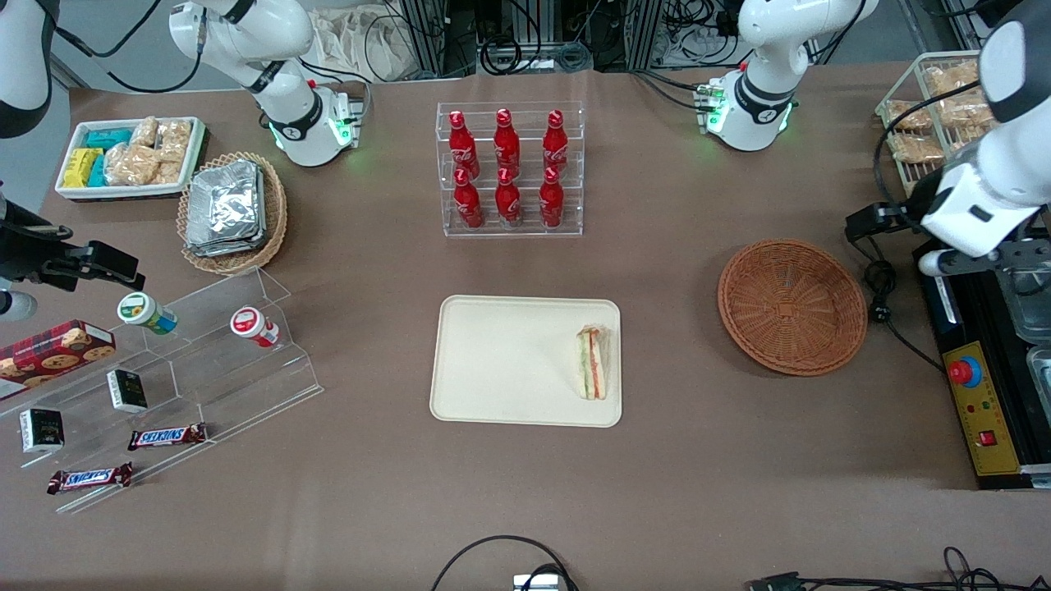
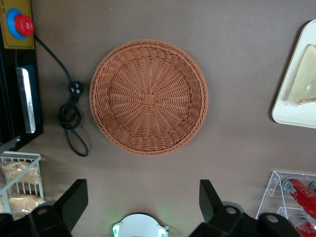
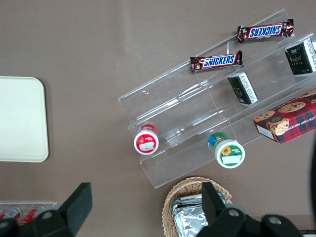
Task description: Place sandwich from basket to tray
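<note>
The sandwich point(image 1: 593, 362) lies on the cream tray point(image 1: 509, 361), at the tray's edge nearest the basket; its pale corner also shows in the left wrist view point(image 2: 303, 79). The reddish-brown wicker basket point(image 1: 792, 305) point(image 2: 148, 97) holds nothing. My gripper point(image 2: 142, 190) hangs high above the table, open, with nothing between its dark fingers point(image 2: 75, 197). In the front view the gripper point(image 1: 872, 223) sits beside the basket, toward the working arm's end.
A rack of red bottles point(image 1: 509, 168) stands farther from the front camera than the tray. A black cable point(image 1: 883, 291) and a control box with a red button point(image 1: 981, 410) lie beside the basket. Snack shelves point(image 1: 164, 377) fill the parked arm's end.
</note>
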Robot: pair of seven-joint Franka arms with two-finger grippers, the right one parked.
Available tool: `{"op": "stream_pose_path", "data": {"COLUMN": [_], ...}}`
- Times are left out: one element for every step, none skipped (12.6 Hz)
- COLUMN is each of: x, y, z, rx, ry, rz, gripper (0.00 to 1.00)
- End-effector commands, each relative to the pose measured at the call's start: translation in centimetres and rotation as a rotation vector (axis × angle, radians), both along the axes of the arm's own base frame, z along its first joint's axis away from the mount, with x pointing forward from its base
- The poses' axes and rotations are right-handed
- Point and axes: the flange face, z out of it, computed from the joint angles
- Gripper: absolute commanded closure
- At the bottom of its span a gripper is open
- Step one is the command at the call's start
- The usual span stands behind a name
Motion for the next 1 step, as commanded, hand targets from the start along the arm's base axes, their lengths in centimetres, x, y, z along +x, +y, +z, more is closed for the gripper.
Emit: {"op": "stream_pose_path", "data": {"x": [0.95], "y": [0.18], "z": [1.22], "rx": [0.019], "ry": [0.005], "rz": [-0.090], "gripper": [0.00]}}
